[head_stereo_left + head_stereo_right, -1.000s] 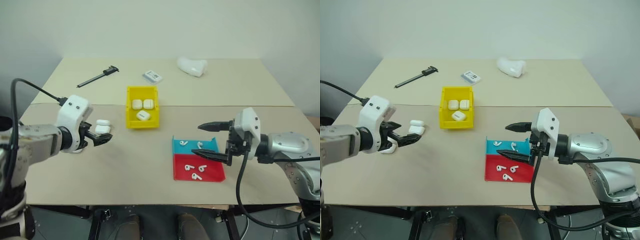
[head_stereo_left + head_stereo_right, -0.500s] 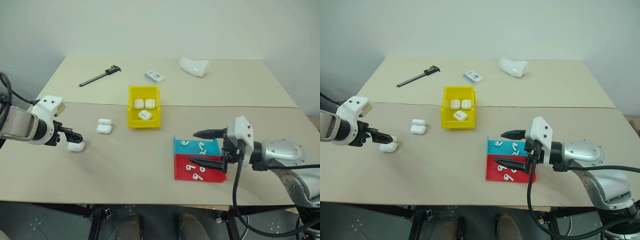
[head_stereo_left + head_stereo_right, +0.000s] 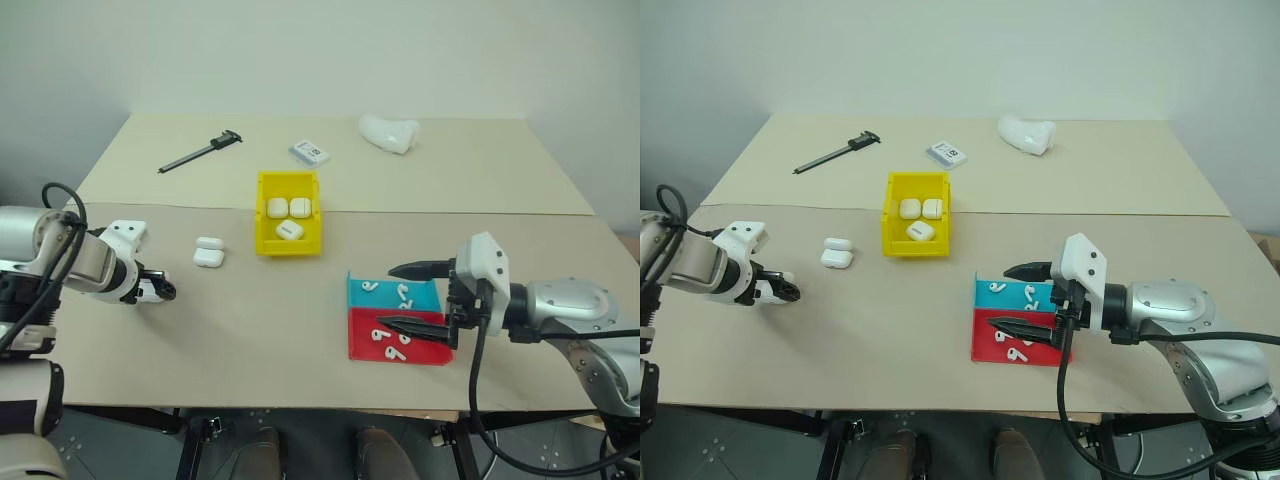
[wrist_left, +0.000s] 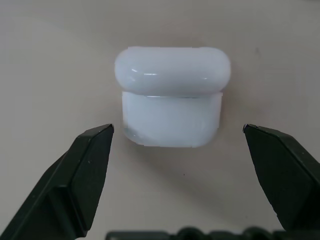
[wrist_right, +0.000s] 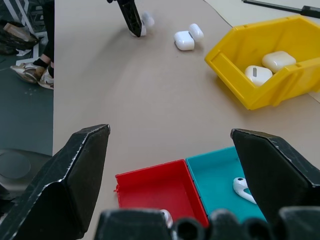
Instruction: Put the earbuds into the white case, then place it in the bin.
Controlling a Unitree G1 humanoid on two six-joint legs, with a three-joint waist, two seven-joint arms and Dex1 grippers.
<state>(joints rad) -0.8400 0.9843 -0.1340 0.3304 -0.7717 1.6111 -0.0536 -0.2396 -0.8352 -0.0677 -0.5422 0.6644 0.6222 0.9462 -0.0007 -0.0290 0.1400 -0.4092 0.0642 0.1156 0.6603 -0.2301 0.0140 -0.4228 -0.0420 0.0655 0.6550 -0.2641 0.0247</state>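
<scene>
both sets of jaws stand wide apart and you have nothing in either. your left gripper [image 4: 175,145] points steeply down at about eight o'clock on the table [image 3: 260,330], its black fingers [image 4: 85,170] either side of a white case [image 4: 172,102] that lies shut between them with clear gaps on both sides, not touched. your right gripper [image 3: 420,297] hangs roughly level at about four o'clock, one finger over the blue tray [image 3: 388,295] and the other over the red tray [image 3: 425,350]; the two trays sit touching, red nearer you. loose earbuds [image 3: 383,335] lie in both trays, several in each.

further out, at about ten o'clock from the table's centre, a white case [image 3: 208,251] rests with its lid open, just to the nine o'clock side of the bin [image 3: 262,215] and apart from it. the bin stands near the middle and has three more white cases in it. well beyond, toward twelve o'clock, lie a flat white-blue card [image 3: 307,152], a curved white lump [image 3: 387,132] at one o'clock and a black caliper [image 3: 198,152] at eleven o'clock.
</scene>
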